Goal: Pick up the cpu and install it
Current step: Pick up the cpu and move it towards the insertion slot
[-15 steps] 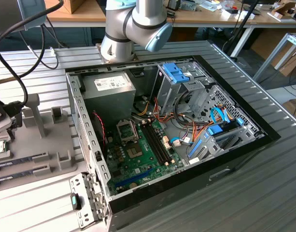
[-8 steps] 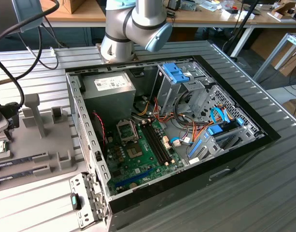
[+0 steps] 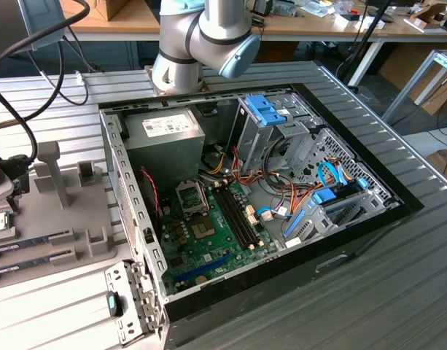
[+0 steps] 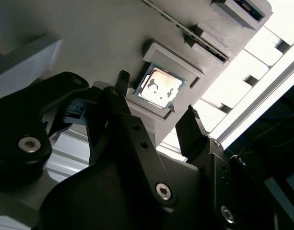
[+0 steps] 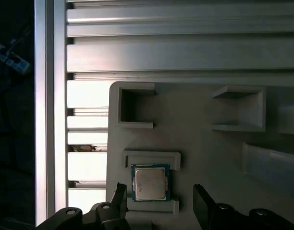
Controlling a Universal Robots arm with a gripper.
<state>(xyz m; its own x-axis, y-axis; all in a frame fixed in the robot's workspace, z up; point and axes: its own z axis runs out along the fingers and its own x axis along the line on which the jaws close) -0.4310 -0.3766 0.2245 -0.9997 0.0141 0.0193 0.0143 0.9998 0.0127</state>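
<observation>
One cpu [image 5: 149, 183] lay flat in its pocket on the grey holder [image 5: 209, 153], with the claw [image 5: 159, 191] spread wide and empty to either side; judged light, rigid and fragile, best gripped by opposite edges.

In the first wrist view the picture's edge cuts off the pincer [image 5: 159, 191] behind its fingertips [image 5: 203, 203]. In the second wrist view glare blanks the top of the cpu [image 4: 160, 87] between the pincer's fingers, and one finger [image 4: 123, 82] hides a corner of its grey nest [image 4: 175, 56].
</observation>
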